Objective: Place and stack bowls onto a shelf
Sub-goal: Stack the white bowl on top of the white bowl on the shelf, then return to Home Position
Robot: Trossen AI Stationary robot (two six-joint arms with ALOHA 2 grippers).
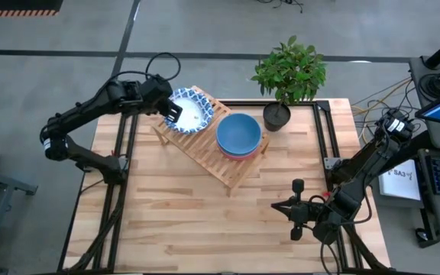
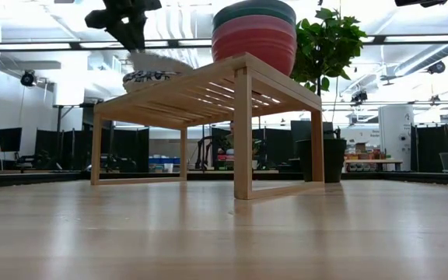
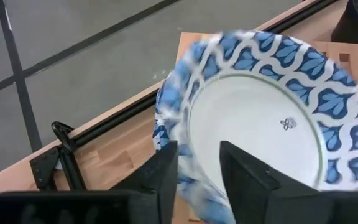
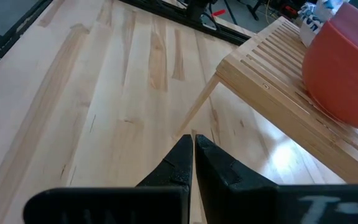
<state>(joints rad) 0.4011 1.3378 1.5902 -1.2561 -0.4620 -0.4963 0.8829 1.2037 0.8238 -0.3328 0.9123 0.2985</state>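
The white bowl with blue patterned rim [image 3: 260, 118] sits at the shelf's [image 1: 205, 149] far-left end, its rim between my left hand's [image 3: 197, 171] parted fingers for stacking; my right hand [image 4: 193, 162], pinched shut, waits near the table's right edge.

The shelf [image 1: 214, 150] is a light wooden rack with thin slats and short legs. It sits slanted on the table. At one end of the shelf is a white bowl with a blue leafy rim [image 1: 189, 110] — it is tipped, not flat. Next to it on the shelf is a stack of bowls — blue [image 1: 238, 132] on top, red [image 2: 254, 43] lower down.
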